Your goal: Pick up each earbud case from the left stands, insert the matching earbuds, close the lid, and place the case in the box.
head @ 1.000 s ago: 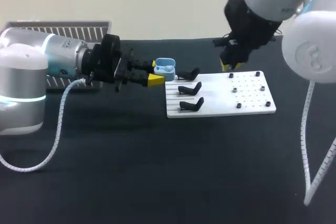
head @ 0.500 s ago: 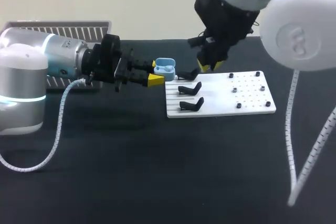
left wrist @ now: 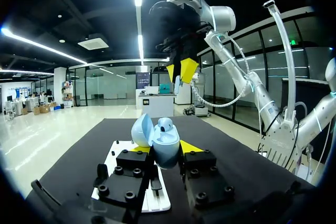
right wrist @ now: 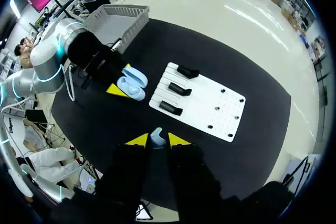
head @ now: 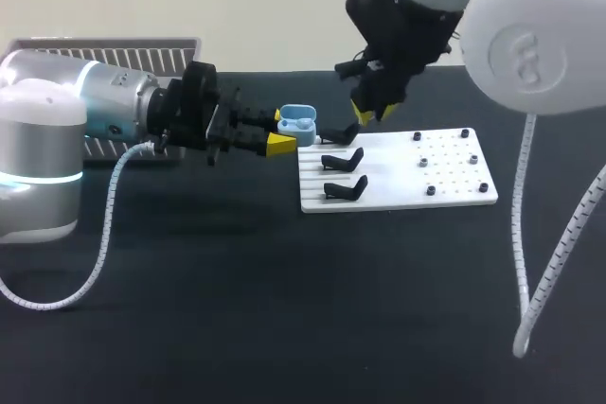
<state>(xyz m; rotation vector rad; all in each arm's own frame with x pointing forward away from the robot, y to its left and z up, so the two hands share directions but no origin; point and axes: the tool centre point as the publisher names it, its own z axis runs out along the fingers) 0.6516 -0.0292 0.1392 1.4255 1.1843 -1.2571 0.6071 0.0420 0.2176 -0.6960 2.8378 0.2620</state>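
Earbud case (head: 299, 122), open: left end effector (left wrist: 165, 149). Earbud (right wrist: 156, 135): right end effector (right wrist: 153, 140).

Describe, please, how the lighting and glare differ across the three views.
Head view: even light; the right arm has a white shell that glares in the foreground, and the black table swallows shadows. Left wrist view: ceiling strip lights flare behind the right end effector, which looks dark against them, while the blue case is well lit. Right wrist view: the white board is bright against the table.
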